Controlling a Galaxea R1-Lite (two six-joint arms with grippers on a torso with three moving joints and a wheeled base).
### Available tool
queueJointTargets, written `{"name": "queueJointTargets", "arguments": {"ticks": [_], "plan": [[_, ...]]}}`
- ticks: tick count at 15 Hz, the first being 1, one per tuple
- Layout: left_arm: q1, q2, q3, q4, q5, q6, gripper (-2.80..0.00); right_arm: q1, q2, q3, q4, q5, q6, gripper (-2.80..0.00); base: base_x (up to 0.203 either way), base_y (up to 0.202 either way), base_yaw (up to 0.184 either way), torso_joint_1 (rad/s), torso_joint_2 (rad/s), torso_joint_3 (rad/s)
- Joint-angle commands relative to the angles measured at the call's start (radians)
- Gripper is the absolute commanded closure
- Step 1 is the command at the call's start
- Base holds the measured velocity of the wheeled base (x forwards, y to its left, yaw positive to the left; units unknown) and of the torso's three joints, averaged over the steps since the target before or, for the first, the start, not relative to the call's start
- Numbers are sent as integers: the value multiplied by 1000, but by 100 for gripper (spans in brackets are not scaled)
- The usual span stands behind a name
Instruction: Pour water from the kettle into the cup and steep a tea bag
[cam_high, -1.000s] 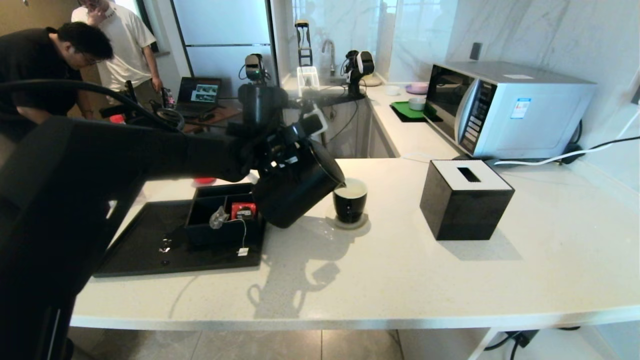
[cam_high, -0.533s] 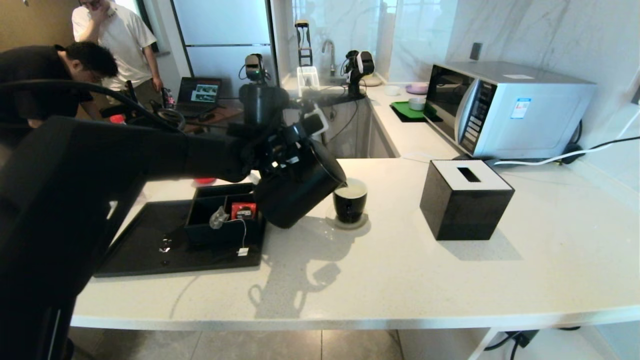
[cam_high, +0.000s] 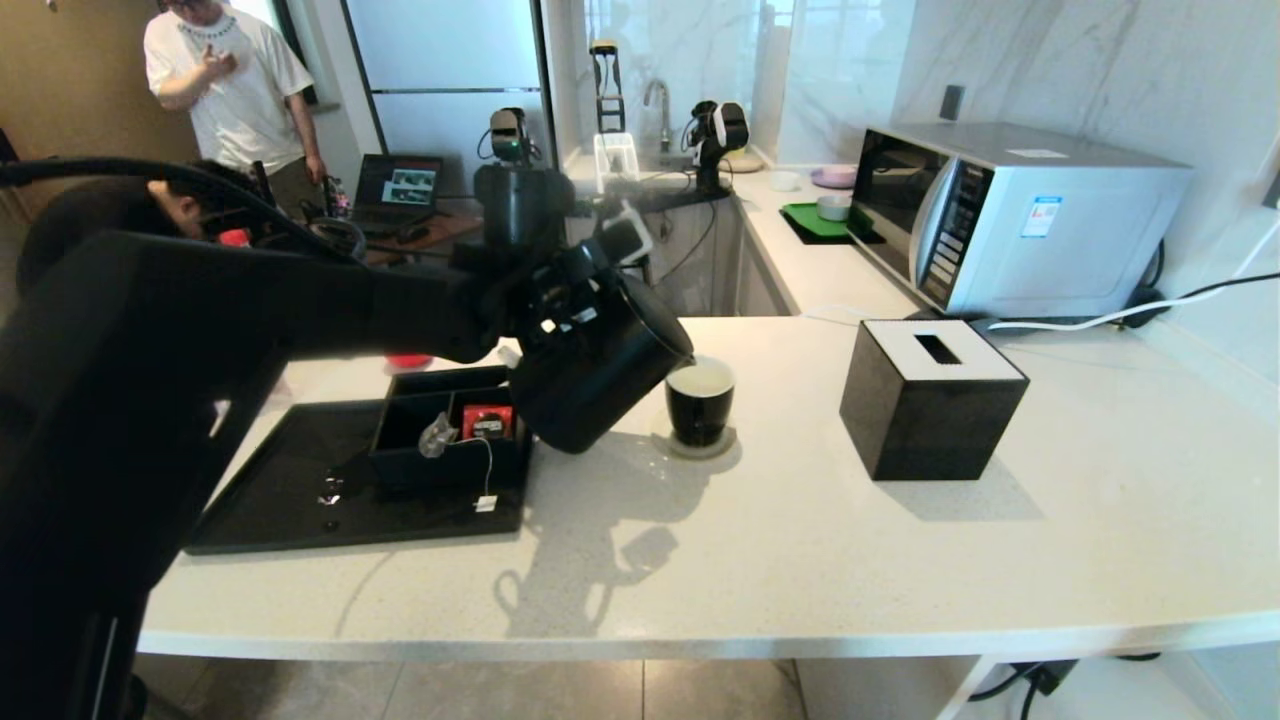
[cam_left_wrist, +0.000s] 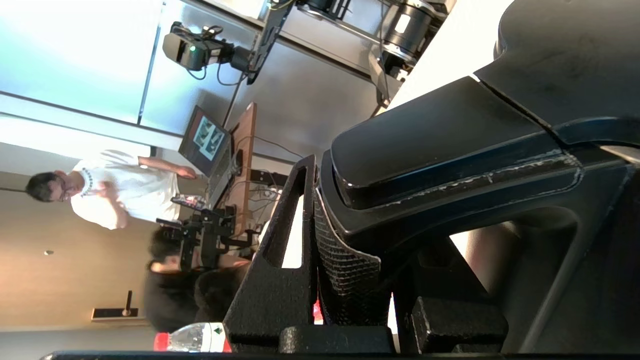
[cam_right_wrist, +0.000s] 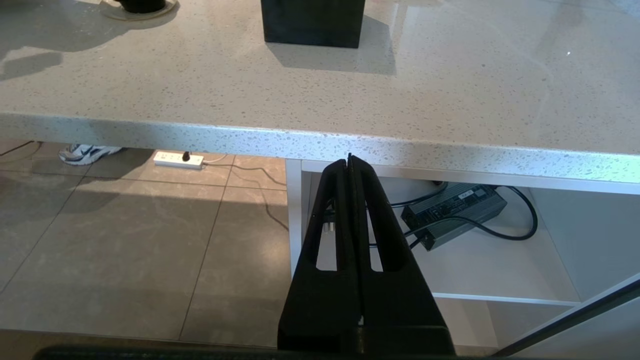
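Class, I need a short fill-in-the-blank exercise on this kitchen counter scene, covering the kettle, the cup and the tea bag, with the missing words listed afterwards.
1. The left gripper holds the tall matte black kettle by its ____.
2. The kettle's spout is tipped over the small black cup with a white inside, which stands on a round ____.
3. The greyish tea bag lies in the black divided box, beside a ____ sachet.

Missing words: handle; coaster; red

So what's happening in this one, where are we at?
The left gripper is shut on the handle of the kettle, which is tilted with its spout over the cup on the counter. The tea bag lies in the black tray's organizer, not yet used. The right gripper is shut and parked below the counter edge.
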Motion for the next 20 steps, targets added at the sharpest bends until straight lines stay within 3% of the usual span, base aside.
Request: {"name": "queueJointTargets", "arguments": {"ticks": [1, 5, 10, 17, 20], "plan": [[3, -5, 0, -2, 3, 4, 0, 0, 1, 0, 1, 1, -1, 0, 0, 0, 0, 0, 0, 0], [15, -12, 0, -12, 4, -3, 0, 0, 1, 0, 1, 1, -2, 0, 0, 0, 0, 0, 0, 0], [26, -16, 0, -35, 7, -55, 0, 0, 1, 0, 1, 1, -2, 0, 0, 0, 0, 0, 0, 0], [33, -33, 2, -104, 22, -199, 0, 0, 1, 0, 1, 1, -2, 0, 0, 0, 0, 0, 0, 0], [53, -59, 13, -117, 33, -233, 0, 0, 1, 0, 1, 1, -2, 0, 0, 0, 0, 0, 0, 0]]}}
